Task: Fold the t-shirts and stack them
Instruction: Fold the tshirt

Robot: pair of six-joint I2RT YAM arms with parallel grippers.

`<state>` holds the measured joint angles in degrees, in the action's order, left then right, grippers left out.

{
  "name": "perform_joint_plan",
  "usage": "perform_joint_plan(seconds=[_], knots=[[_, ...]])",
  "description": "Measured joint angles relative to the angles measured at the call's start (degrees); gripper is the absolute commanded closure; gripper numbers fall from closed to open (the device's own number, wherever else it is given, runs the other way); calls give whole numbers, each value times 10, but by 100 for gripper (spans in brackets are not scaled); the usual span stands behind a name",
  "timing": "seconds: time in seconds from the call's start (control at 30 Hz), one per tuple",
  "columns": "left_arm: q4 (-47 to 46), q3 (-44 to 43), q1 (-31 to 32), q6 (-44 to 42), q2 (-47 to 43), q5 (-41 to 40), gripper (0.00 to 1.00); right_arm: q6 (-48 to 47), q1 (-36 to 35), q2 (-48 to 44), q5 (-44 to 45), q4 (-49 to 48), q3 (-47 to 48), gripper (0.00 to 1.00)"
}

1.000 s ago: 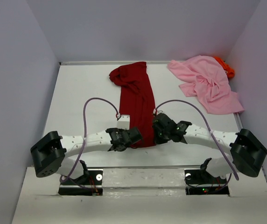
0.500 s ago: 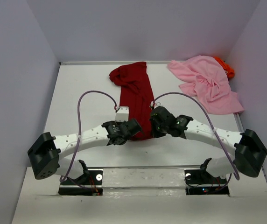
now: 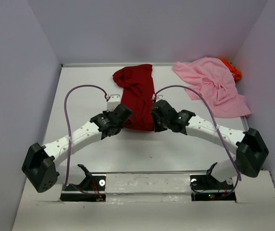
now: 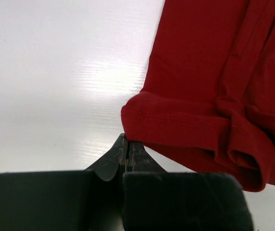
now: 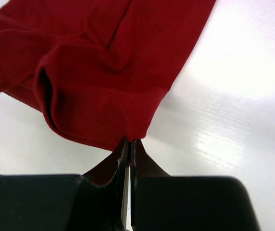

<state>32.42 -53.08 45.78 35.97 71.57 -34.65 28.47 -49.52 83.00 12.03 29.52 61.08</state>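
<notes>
The left tool (image 3: 126,110) is closed, its jaws pressed together with only a thin seam between them, and it pinches the near left corner of the dark red shirt (image 3: 140,91). In the left wrist view the cloth comes straight out of the fingertips and rolls over into a thick hemmed fold that runs to the right edge of the frame.

The right tool (image 3: 154,114) is closed just as tightly on the near right corner of the same shirt. In the right wrist view the corner narrows to a point right at the fingertips, and the cloth above it bulges into a loose doubled fold toward the left of the frame.

In the top view the two tools face each other in the middle of the frame, with the shirt's near edge stretched between them. The rest of the shirt runs as a long narrow strip toward the upper centre, where it bunches at the far edge of the white worktop (image 3: 80,96).

The pink shirt (image 3: 212,86) lies crumpled in the upper right of the top view, well apart from both tools. The orange shirt (image 3: 232,70) shows only as a small patch behind it, in the far right corner against the wall, touching the pink one.
</notes>
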Motion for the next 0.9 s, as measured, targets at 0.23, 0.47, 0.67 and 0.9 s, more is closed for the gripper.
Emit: perform_joint_plan(seconds=[0.23,0.47,0.67,0.9], knots=[[-40,-18,-24,-49,45,9,100,-21,21,30,15,0,31,100],[-66,-29,-44,-92,85,29,100,-37,30,85,18,1,60,100],[-79,-80,-70,-126,130,36,100,-52,48,122,17,1,99,100],[-94,-148,-100,-158,191,47,100,-69,78,161,16,1,155,100]])
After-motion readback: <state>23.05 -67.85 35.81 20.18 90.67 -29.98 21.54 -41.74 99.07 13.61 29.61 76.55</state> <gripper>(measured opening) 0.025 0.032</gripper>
